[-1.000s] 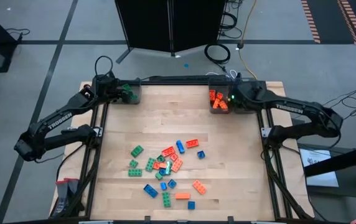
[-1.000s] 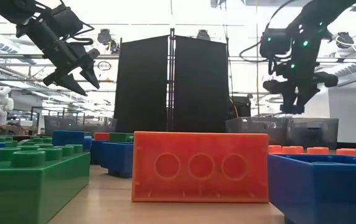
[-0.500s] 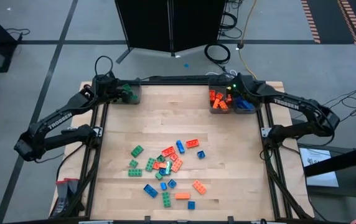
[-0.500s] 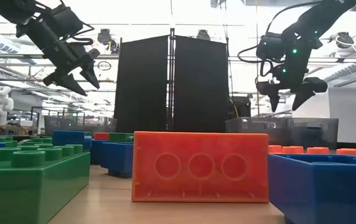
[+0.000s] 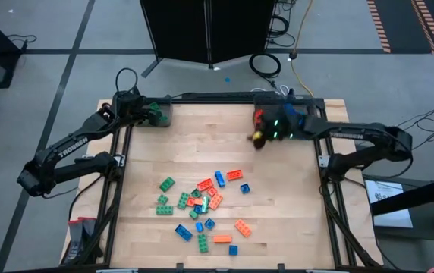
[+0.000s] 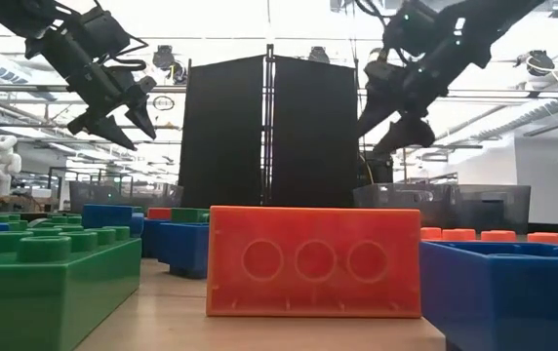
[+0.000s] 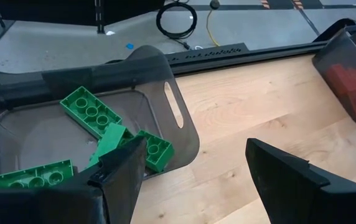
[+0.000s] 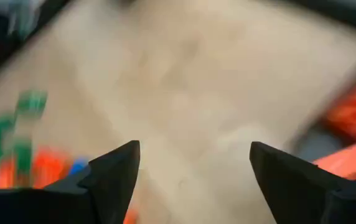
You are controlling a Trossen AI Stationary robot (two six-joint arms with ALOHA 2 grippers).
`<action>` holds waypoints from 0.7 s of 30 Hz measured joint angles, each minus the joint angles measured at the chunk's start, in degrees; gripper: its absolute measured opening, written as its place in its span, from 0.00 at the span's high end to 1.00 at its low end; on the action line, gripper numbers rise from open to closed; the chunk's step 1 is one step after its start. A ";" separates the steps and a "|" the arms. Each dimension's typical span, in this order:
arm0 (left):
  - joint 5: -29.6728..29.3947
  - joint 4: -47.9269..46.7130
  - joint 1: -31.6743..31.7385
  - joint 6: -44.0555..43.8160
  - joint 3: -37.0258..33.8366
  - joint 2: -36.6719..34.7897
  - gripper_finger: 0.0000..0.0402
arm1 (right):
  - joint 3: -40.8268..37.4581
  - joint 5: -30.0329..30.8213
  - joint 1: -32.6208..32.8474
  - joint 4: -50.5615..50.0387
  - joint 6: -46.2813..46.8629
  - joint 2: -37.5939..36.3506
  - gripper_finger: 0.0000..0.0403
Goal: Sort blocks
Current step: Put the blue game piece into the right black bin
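- Wooden table top (image 5: pixel 202 144) sits in a black frame on a grey floor, with a tall black panel (image 6: pixel 271 132) standing behind its far edge.
- Left arm (image 5: pixel 65 152) reaches along the table's left side to the far-left corner; right arm (image 5: pixel 353 148) reaches in from the right toward the far edge.
- Grey bin (image 7: pixel 178 127) in the far-left corner holds several green blocks (image 7: pixel 91 112), lying flat and overlapping.
- Left gripper (image 7: pixel 193 168) hangs above this bin, its two dark fingers spread apart with nothing between them; the green blocks lie just below and beyond the fingertips, none touching them.
- Two more bins stand near the far-right corner, the orange-block bin (image 5: pixel 260 117) partly hidden by the right arm.
- Right gripper (image 8: pixel 193 165) is raised above the bare wood just inward of those bins, fingers wide apart and empty; its own view is blurred.
- Loose blocks (image 5: pixel 205 201) in green, orange and blue lie scattered across the near middle of the table, well apart from both grippers.
- Closest to the low camera stand an orange block (image 6: pixel 313 261), a green block (image 6: pixel 50 283) and a blue block (image 6: pixel 508 288).
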 joint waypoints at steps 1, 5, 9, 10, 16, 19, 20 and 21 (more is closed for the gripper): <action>-0.01 -0.02 0.01 0.01 0.00 0.00 0.31 | 0.00 0.09 2.93 0.04 -1.93 0.91 0.26; -0.01 0.00 0.02 0.19 0.00 0.00 0.31 | 0.00 0.02 12.81 0.43 -9.54 5.67 0.26; -0.01 -0.02 0.02 0.19 0.00 0.00 0.31 | 0.00 -0.03 19.11 1.00 -12.62 10.38 0.26; -0.01 -0.01 0.01 0.19 0.00 0.00 0.31 | 0.00 -0.05 20.23 1.09 -12.57 11.64 0.26; -0.01 -0.09 0.00 1.19 0.00 0.00 0.31 | -0.02 -0.23 25.84 4.91 -11.95 17.76 0.26; -0.01 -0.46 0.02 1.22 0.00 0.00 0.31 | -0.02 -0.23 28.01 7.88 -11.97 20.17 0.26; -0.01 -0.80 0.00 1.22 0.00 0.00 0.31 | -0.02 -0.24 28.64 8.68 -11.98 20.85 0.26; -0.01 -1.22 0.00 1.26 0.00 0.00 0.31 | -0.02 -0.25 29.13 9.17 -12.00 21.45 0.26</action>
